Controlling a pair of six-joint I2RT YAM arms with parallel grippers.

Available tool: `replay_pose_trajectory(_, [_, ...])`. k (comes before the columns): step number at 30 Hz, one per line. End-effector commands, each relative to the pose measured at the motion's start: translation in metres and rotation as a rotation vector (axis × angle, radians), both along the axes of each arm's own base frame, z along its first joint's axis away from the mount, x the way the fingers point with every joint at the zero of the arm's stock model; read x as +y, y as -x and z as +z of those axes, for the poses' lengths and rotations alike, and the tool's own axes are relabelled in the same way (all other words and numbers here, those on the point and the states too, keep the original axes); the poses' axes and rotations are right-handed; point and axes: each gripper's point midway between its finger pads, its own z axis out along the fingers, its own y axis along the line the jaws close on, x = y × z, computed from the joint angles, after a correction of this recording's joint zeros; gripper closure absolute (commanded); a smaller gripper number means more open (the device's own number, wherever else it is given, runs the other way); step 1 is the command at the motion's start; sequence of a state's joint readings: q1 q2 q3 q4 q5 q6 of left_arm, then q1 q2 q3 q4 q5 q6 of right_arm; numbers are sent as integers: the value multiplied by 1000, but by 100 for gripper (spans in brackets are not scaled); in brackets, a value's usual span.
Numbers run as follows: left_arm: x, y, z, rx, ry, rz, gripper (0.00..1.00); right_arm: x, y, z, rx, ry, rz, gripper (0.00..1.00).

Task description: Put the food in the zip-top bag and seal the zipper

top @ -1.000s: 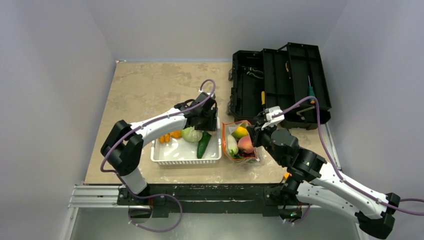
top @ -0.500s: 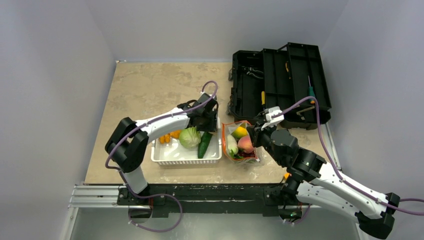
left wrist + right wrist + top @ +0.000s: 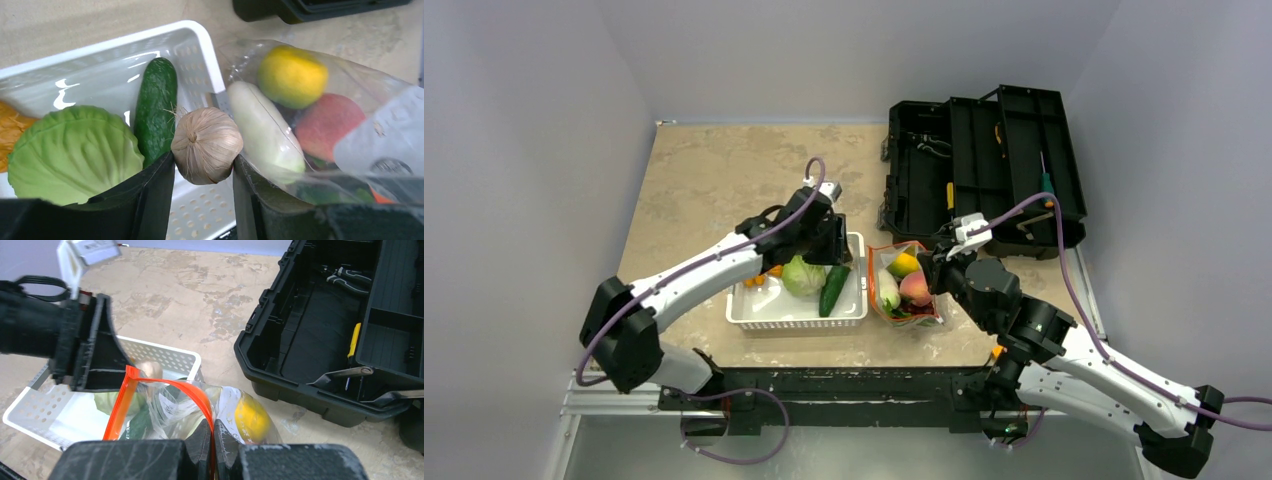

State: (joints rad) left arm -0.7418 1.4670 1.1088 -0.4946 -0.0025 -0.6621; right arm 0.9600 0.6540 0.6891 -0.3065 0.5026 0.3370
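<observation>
My left gripper (image 3: pixel 828 236) is shut on a beige ribbed garlic bulb (image 3: pixel 206 145) and holds it above the right end of the white basket (image 3: pixel 764 312), next to the bag's mouth. The clear zip-top bag (image 3: pixel 905 288) lies right of the basket and holds a yellow mango (image 3: pixel 292 76), a pink peach (image 3: pixel 327 125) and a white radish (image 3: pixel 262 127). My right gripper (image 3: pixel 212 434) is shut on the orange-red zipper strip (image 3: pixel 192 392) and holds the mouth open. The green cabbage (image 3: pixel 70 147), cucumber (image 3: pixel 156 107) and orange pieces (image 3: pixel 765 271) lie in the basket. The slider is not visible.
An open black toolbox (image 3: pixel 984 170) with tools stands at the back right, just behind the bag. The basket sits near the table's front edge. Bare tan tabletop (image 3: pixel 724 170) lies behind and left of the basket.
My left arm has swung its elbow and shoulder out to the left and its gripper has risen slightly over the basket's far right corner. The right arm and bag have not moved.
</observation>
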Motion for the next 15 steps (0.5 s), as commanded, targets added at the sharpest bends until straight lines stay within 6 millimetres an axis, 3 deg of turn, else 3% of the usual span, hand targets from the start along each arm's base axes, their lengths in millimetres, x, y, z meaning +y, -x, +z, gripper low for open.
replay_pose_trajectory(1, [-6, 20, 30, -4, 151, -29, 84, 2, -2, 5, -15, -22, -4, 100])
replay_pose_trajectory(4, [-3, 35, 54, -41, 246, -48, 84, 2, -1, 6, -16, -26, -2, 100])
replay_pose_trajectory(11, [-11, 82, 137, -176, 546, -239, 81, 3, -1, 6, -17, -29, 1, 100])
replay_pose_trajectory(15, [-24, 108, 166, -206, 609, -337, 77, 4, -2, 6, -17, -27, 3, 100])
